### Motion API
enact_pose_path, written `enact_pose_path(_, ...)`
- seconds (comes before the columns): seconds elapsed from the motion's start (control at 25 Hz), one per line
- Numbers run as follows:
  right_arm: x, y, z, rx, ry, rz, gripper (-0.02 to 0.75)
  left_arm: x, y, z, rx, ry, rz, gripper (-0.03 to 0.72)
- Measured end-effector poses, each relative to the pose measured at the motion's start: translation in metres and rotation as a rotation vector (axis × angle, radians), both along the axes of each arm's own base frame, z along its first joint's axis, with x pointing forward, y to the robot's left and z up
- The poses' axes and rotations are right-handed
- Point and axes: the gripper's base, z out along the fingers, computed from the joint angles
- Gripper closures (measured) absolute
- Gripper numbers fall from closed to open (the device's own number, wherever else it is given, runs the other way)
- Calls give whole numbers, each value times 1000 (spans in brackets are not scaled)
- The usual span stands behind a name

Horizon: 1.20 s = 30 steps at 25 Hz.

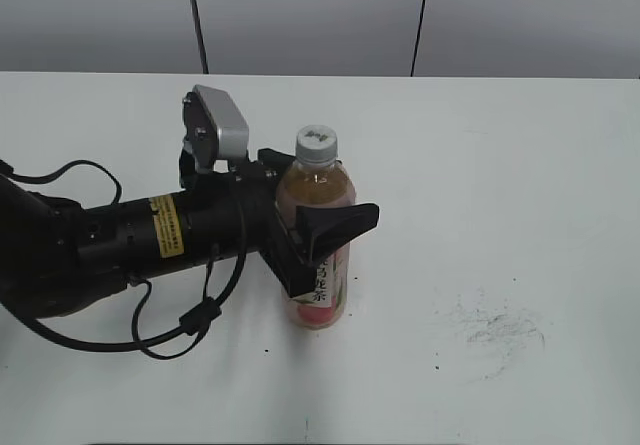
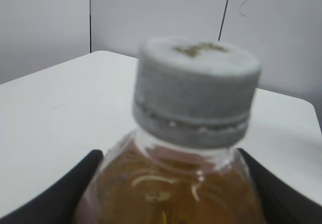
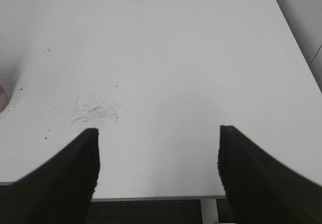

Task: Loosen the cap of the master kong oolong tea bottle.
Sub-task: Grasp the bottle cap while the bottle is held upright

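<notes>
The master kong oolong tea bottle stands upright on the white table, with amber tea and a pink label. Its white-grey cap sits on the neck. My left gripper comes in from the left and is shut on the bottle's upper body, just below the shoulder. In the left wrist view the cap and bottle fill the frame, with the black fingers of the left gripper against both sides. My right gripper is open and empty over the table's front edge, out of the exterior view.
A grey scuff mark lies on the table right of the bottle; it also shows in the right wrist view. The table's front edge runs under the right gripper. A grey panelled wall stands behind the table.
</notes>
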Motion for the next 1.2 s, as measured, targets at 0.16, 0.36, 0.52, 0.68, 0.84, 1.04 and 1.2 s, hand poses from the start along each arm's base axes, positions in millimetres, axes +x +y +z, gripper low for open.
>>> enact_pose_path(0.16, 8, 3, 8, 18, -6, 23, 207, 0, 0, 0, 1, 0, 0, 240)
enact_pose_path(0.36, 53, 15, 35, -6, 29, 201, 237, 0, 0, 0, 0, 0, 0, 240)
enact_pose_path(0.52, 97, 26, 58, -13, 106, 374, 245, 0, 0, 0, -1, -1, 0, 240)
enact_pose_path(0.68, 141, 38, 87, -42, 154, 504, 269, 0, 0, 0, 0, 0, 0, 240)
enact_pose_path(0.84, 185, 63, 111, -101, 232, 661, 298, 0, 0, 0, 0, -1, -1, 240)
enact_pose_path(1.04, 228, 118, 131, -268, 335, 856, 304, 0, 0, 0, 0, -1, -1, 240)
enact_pose_path(1.2, 247, 169, 130, -317, 381, 919, 305, 0, 0, 0, -1, -1, -1, 240)
